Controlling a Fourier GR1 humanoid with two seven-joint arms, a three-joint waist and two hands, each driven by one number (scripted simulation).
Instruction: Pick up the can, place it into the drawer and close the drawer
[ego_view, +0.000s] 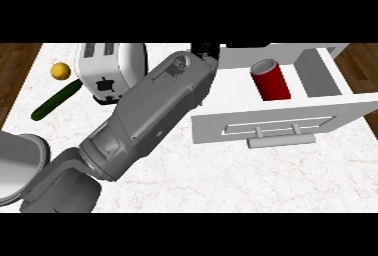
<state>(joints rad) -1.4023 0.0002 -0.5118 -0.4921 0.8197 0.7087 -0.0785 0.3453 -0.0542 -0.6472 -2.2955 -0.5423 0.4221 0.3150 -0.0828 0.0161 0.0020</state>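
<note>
Head view: red can (272, 80) lies in the open drawer (317, 107); cannot tell whether left hand (205, 50) is open.

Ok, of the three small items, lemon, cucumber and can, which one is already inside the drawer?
The red can: it sits inside the open drawer. The yellow lemon and green cucumber lie on the counter, left of the toaster.

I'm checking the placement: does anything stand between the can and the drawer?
Nothing visible does: the red can is already inside the open drawer. The left hand shows at the drawer's far left corner.
</note>
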